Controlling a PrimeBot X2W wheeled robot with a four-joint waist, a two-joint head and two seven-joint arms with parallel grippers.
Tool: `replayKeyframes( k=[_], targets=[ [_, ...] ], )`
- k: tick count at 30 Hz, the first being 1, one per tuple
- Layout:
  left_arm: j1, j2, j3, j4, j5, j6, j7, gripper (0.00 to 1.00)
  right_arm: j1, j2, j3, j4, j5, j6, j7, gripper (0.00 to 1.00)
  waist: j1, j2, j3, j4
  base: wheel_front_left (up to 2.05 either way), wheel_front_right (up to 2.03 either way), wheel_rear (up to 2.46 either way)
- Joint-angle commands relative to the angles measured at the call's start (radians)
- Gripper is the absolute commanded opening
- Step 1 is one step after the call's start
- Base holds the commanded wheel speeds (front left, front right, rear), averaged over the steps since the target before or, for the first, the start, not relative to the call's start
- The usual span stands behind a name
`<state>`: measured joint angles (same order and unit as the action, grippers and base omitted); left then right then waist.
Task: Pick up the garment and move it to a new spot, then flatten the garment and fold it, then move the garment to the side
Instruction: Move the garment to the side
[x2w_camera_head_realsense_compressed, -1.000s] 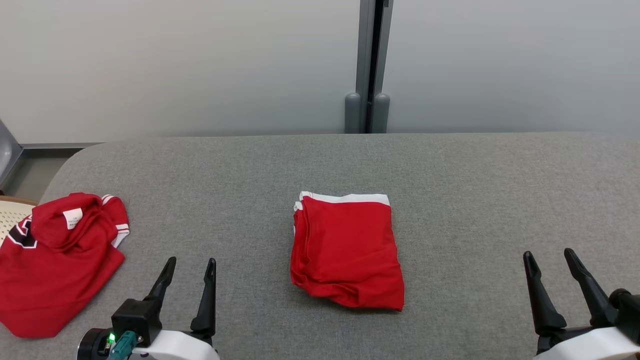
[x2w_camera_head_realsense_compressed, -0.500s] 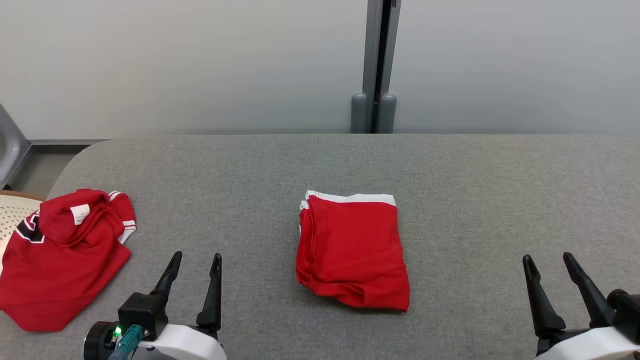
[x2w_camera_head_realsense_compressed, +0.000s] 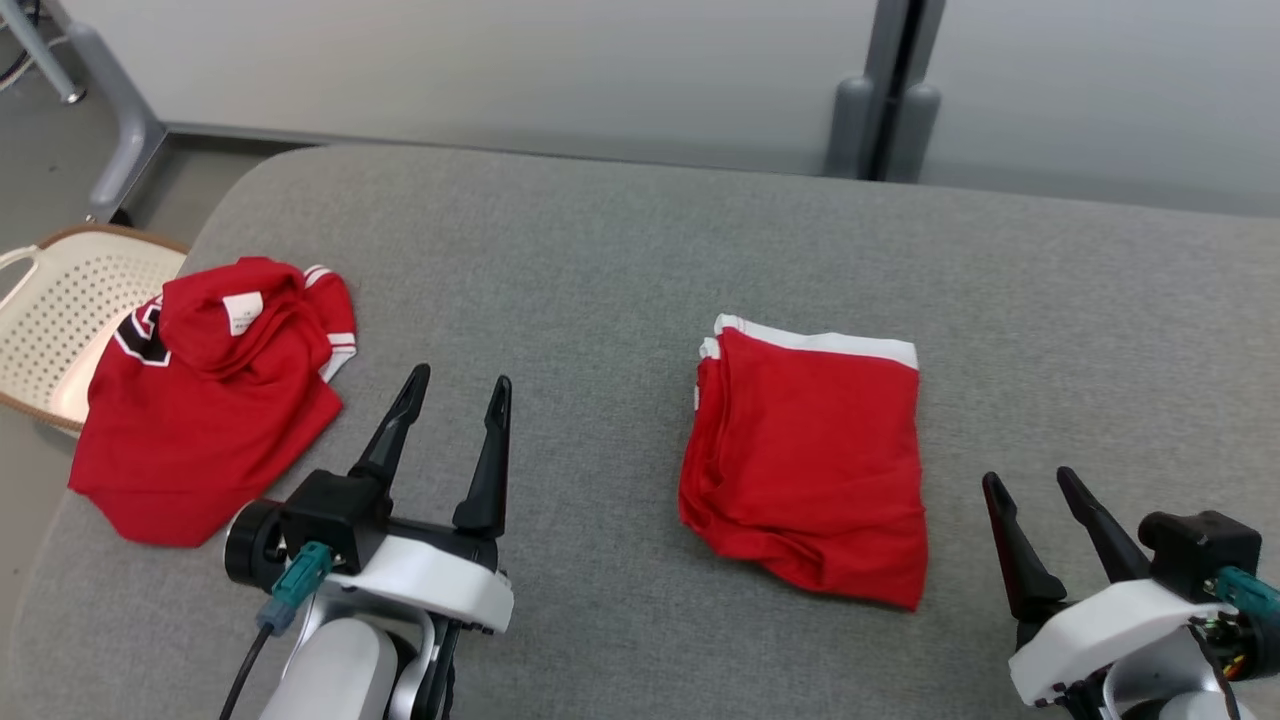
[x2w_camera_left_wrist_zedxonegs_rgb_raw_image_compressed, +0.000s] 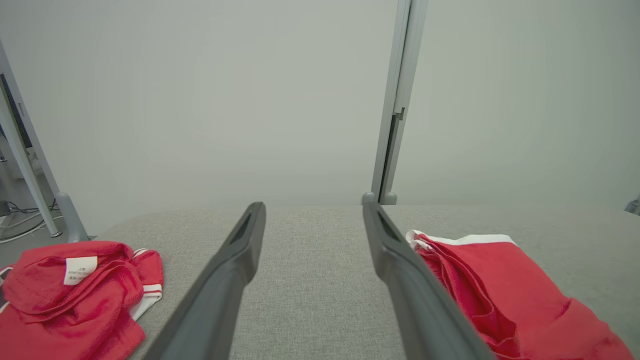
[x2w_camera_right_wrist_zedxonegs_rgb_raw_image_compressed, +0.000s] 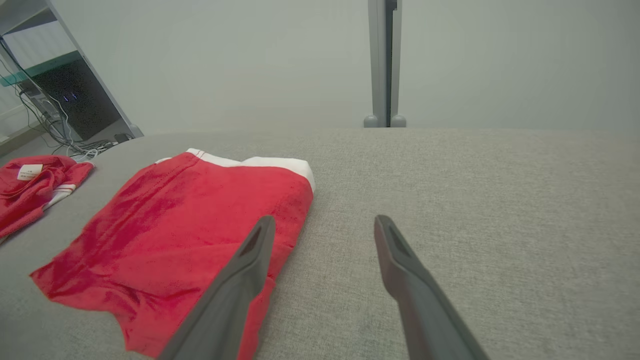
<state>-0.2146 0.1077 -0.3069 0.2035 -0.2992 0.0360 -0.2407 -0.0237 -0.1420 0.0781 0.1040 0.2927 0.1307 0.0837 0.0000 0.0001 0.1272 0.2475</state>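
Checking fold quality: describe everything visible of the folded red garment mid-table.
The folded red fabric garment is a roughly rectangular stack with a white band along its far edge. Layered edges show on its left; the near edge is wrinkled. It lies flat on the grey padded table, touched by nothing else.

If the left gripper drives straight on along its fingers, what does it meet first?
Probably nothing: the left gripper points over bare table, between the crumpled garment and the folded garment; its tilt is unclear.
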Motion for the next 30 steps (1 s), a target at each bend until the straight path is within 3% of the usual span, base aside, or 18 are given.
replayKeyframes(
  k=[1,10,11,12,13,21,30],
  targets=[
    [-0.030,-0.005,0.001,0.006,0.002,-0.006,-0.009,1.00,-0.029,0.000,0.010,0.034,0.012,0.000,0.002,1.00,0.0000,-0.0001,0.076,0.071,0.00,0.00,0.00],
    [-0.088,-0.023,0.042,0.016,-0.002,-0.005,-0.025,1.00,-0.119,0.029,0.083,0.224,0.071,0.000,0.028,1.00,0.0000,-0.0001,0.135,0.095,0.00,0.00,0.00],
    [-0.090,-0.024,0.048,0.009,0.001,-0.006,-0.025,1.00,-0.119,0.032,0.093,0.239,0.077,0.000,0.035,0.51,0.0000,-0.0001,0.137,0.095,0.00,0.00,0.00],
    [-0.088,-0.024,0.055,0.004,0.004,-0.006,-0.025,1.00,-0.117,0.035,0.100,0.249,0.085,0.000,0.039,0.34,0.0000,-0.0001,0.139,0.094,0.00,0.00,0.00],
    [-0.086,-0.026,0.060,-0.002,0.008,-0.007,-0.024,1.00,-0.117,0.035,0.105,0.256,0.091,0.000,0.039,0.00,0.0000,-0.0001,0.141,0.092,0.00,0.00,0.00],
    [-0.094,-0.030,0.066,-0.025,0.053,-0.028,-0.023,1.00,-0.144,0.005,0.152,0.222,0.109,0.000,0.010,0.00,0.0000,-0.0001,0.157,0.022,0.00,0.00,0.00],
    [-0.123,0.020,0.070,-0.068,0.110,-0.039,-0.023,1.00,-0.179,-0.069,0.206,0.171,0.108,-0.001,-0.024,0.00,0.0000,-0.0001,0.201,-0.216,0.00,0.00,0.00]
  ],
)
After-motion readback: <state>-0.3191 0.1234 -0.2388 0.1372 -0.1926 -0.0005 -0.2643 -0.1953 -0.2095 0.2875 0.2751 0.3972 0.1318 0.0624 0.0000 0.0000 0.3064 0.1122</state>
